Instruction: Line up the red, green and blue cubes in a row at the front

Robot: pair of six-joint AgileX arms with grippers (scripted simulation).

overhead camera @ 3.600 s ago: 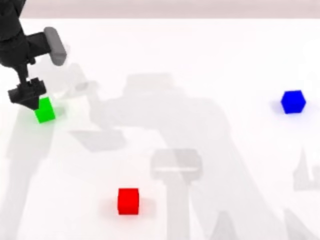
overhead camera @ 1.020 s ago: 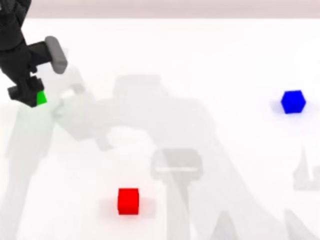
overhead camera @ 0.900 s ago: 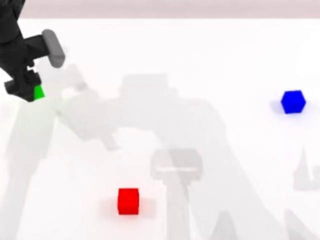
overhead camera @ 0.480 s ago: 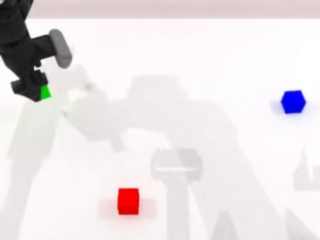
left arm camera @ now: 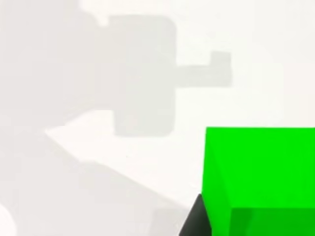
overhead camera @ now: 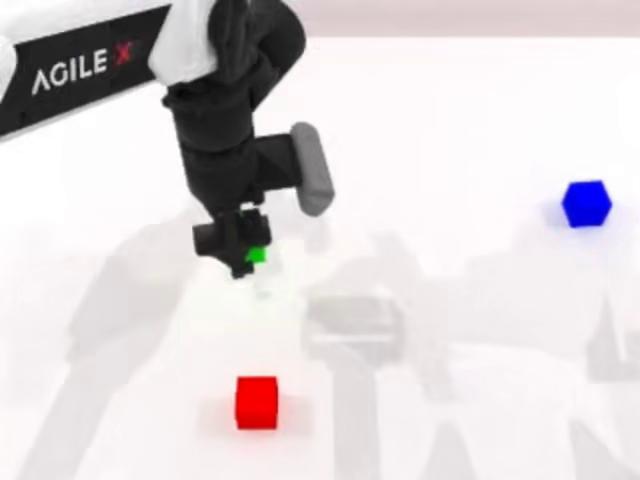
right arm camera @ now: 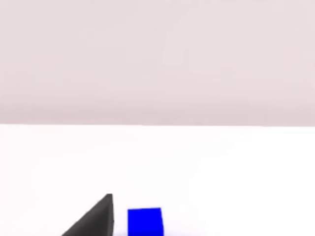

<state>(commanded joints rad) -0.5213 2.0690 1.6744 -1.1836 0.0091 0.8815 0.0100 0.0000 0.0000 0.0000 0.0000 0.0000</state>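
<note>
Black left gripper (overhead camera: 243, 258), clamped on the green cube (overhead camera: 256, 256), now over the middle of the table (overhead camera: 480, 120), left of centre; half a second ago far over by the left edge, a second ago likewise. Carried well to the right and toward the front since then, cube still pinched between the fingers, only a small green sliver showing below the dark wrist in the top view. From the left wrist, green cube (left arm camera: 261, 179) filling the near corner, one dark fingertip (left arm camera: 197, 221) against its side, pale table (left arm camera: 74, 98) far beneath with the arm's own blocky shadow on it, so held off the surface. White forearm lettered AGILEX now stretching in from the top view's left edge, unseen in the earlier pictures.

Red cube (overhead camera: 257, 403) at the front, below the gripper and well apart from it, same spot as 3.6 s ago. Blue cube (overhead camera: 586, 204) far to the right, well apart from both, likewise unmoved.

Right gripper out of the top view; from the right wrist, only one dark fingertip (right arm camera: 93, 221) just beside the blue cube (right arm camera: 144, 221), fingers' spacing impossible to tell
</note>
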